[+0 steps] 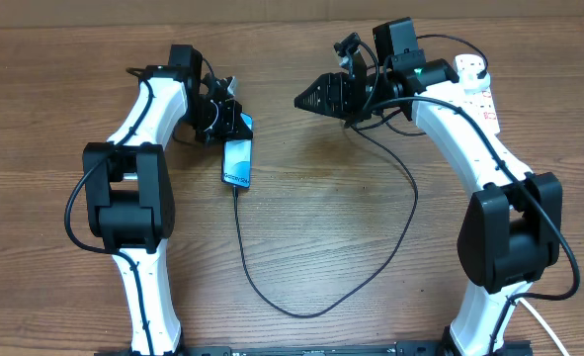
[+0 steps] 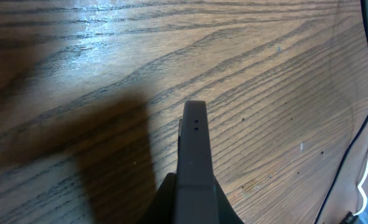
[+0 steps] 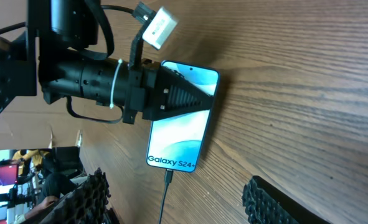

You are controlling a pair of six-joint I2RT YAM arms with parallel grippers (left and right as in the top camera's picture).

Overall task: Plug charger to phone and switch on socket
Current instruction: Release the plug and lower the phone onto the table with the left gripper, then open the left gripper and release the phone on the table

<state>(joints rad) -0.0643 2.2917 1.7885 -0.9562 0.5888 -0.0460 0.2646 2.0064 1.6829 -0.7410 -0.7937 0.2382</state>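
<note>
A: Phone (image 1: 237,163) located?
B: Held up off table (image 1: 35,148); charger (image 1: 238,232) seen plugged into its lower end. Left gripper (image 1: 234,124) closed, gripping phone's top.
A: Right gripper (image 1: 306,99)?
B: Held open, apart from phone. Socket (image 1: 474,79) partly covered by that arm.

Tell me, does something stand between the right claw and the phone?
Nothing but bare table lies between the right claw and the phone. The shut left claw, however, covers the phone's upper part.

The left arm (image 1: 143,114) and right arm (image 1: 469,133) had white shells, bulky black joints and thin black cables (image 1: 71,203). The right tool (image 3: 177,199) had ridged black fingers (image 3: 87,199).
</note>
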